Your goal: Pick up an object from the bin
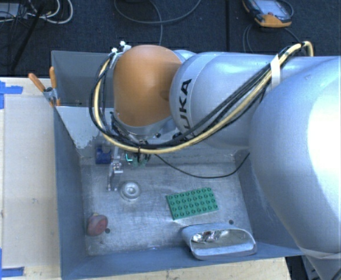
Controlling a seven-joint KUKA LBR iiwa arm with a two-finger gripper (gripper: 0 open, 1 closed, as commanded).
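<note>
My pincer, released or clenched I cannot tell, hangs just left of a clear round cap that a glancing touch could skid away.

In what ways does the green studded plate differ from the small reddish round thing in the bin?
The green plate is flat, rectangular and studded; the reddish thing is rounded, without studs. The green plate is clearly larger than the reddish thing. Both lie apart on the bin floor.
</note>
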